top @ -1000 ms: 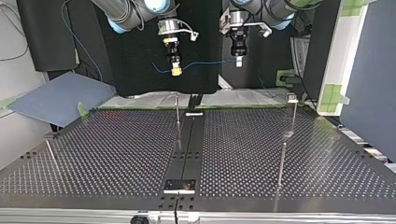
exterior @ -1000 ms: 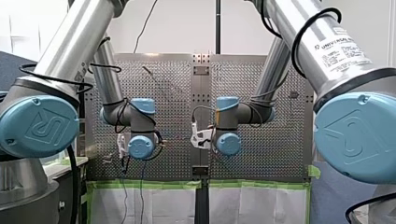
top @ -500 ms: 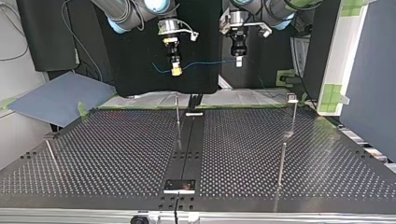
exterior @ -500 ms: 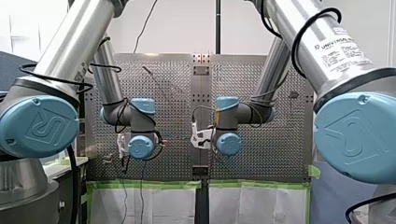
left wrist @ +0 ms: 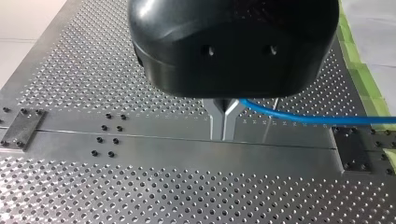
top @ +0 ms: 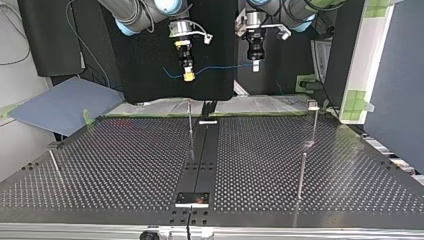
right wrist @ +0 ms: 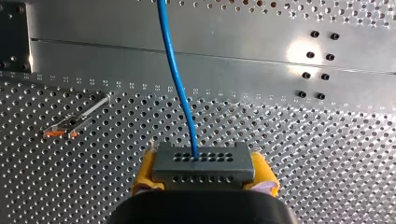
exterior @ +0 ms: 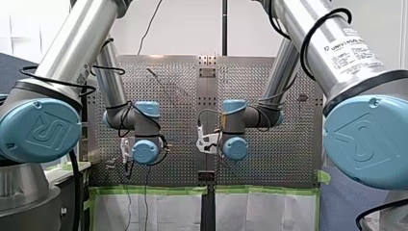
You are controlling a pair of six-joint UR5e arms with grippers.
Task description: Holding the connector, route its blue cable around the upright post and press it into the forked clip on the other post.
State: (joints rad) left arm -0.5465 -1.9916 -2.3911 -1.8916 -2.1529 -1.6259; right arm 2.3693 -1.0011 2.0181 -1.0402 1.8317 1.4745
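Right wrist view: my right gripper [right wrist: 204,173] is clamped on the connector [right wrist: 204,161]. It sits btwn the yellow pads [right wrist: 145,170], one pad touching each end. The connector is a flat grey block w/ two rows of small holes on the face turned away from the gripper. The blue cable [right wrist: 173,70] comes out of a hole in the farther row, a bit off-centre. It runs ahead of the gripper in a gentle curve, thin & glossy, w/ the perforated table [right wrist: 303,154] beyond it.

Left wrist view: my left gripper [left wrist: 224,123] is black. Its metal fingers [left wrist: 215,116] are closed tip to tip & pinch the cable, which comes out from btwn them close to the body. From there it leaves sideways, nearly straight, clear of the table.

Top view: near, at right, stands a plain upright post [top: 301,172]. Farther right is a second post [top: 314,120] w/ a small block on top; whether it's forked I can't tell. A thin post [top: 190,120] stands far, approx mid-table. Farthest, both grippers hang high above the table, well apart from every post. The cable spans btwn them w/ a slight sag, connector end at left. A short blue curve also shows left of the right gripper.
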